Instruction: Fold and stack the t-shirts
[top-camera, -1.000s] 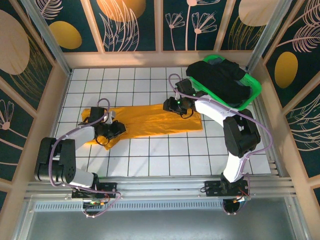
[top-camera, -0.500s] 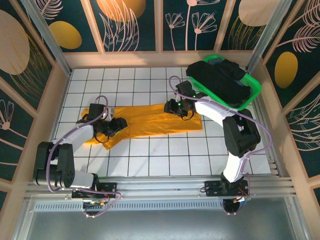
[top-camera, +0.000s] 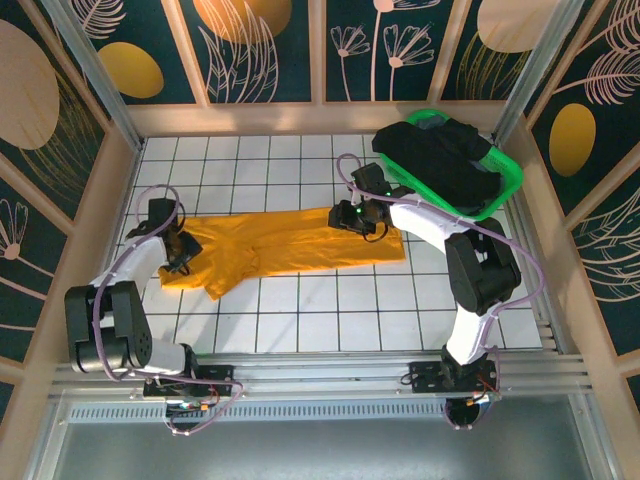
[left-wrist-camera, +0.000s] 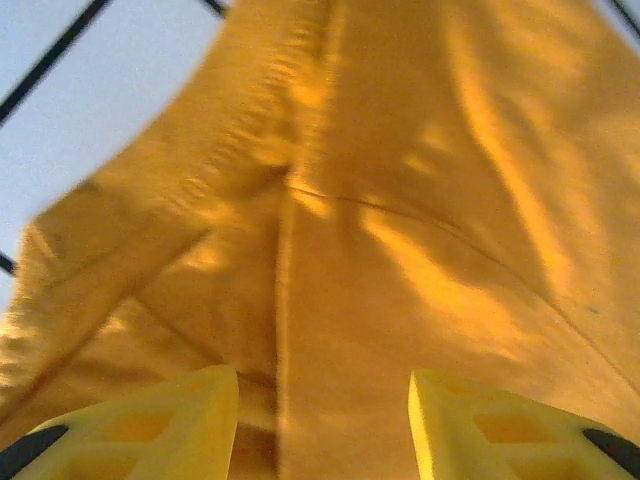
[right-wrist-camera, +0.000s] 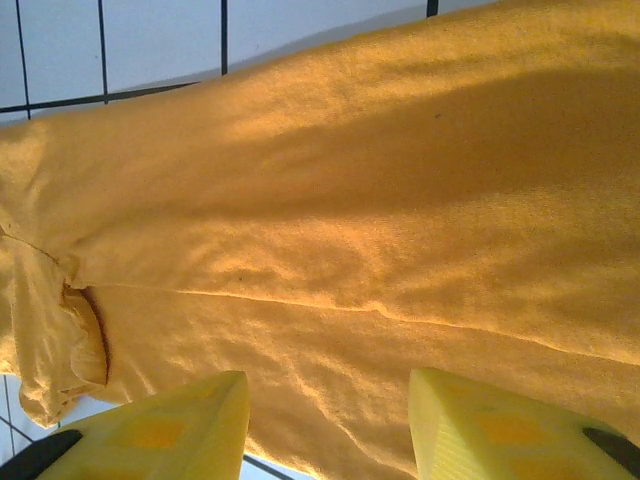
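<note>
Evidently mid-fold: mustard t-shirt (top-camera: 290, 243), laid lengthwise across the tiles, one sleeve turned out, presumably to be tucked. Left gripper (left-wrist-camera: 325, 425) and right gripper (right-wrist-camera: 330, 425), each parted, empty, above opposite ends, likely for regrasping. Black t-shirt (top-camera: 440, 160), heaped in green basket (top-camera: 511, 175), probably awaiting its turn; outline indistinct. Mustard ends partly hidden beneath the arms.

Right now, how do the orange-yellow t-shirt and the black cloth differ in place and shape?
The orange-yellow t-shirt lies on the white tiles, while the black cloth sits in the green basket. The t-shirt is spread in a long, fairly flat strip; the black cloth is bunched in a heap. Both are soft, plain fabric.
</note>
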